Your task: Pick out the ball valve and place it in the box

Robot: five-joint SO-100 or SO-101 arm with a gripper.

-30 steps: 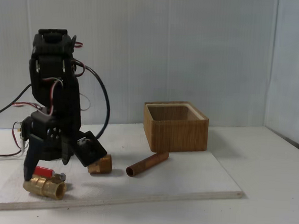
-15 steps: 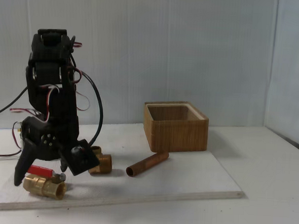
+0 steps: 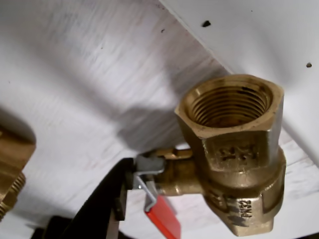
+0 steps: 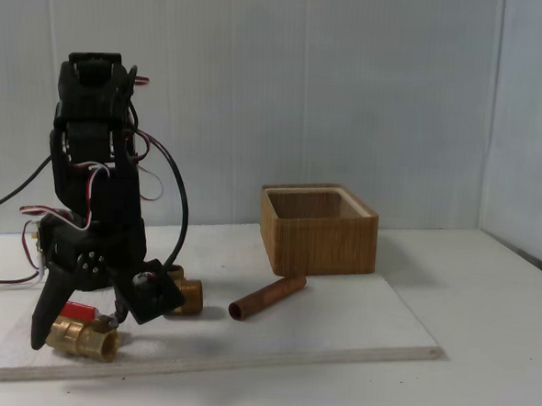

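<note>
Wrist view: ball valve (image 3: 234, 159) on the board's edge, one dark finger (image 3: 99, 204) beside its stem.

Fixed view: pincer (image 4: 72, 324) open, straddling the valve at the board's near-left corner; box (image 4: 318, 230) well apart. Closing on the lever risks slippage.

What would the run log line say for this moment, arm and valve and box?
phase: closing in on valve | gripper: open, straddling valve | valve: on board, near left corner in fixed view | box: nothing seen inside | grasp: not yet

A bare test bench: white board (image 4: 337, 331), plain white backdrop panels (image 4: 352, 88), loose wires (image 4: 14, 196).
</note>
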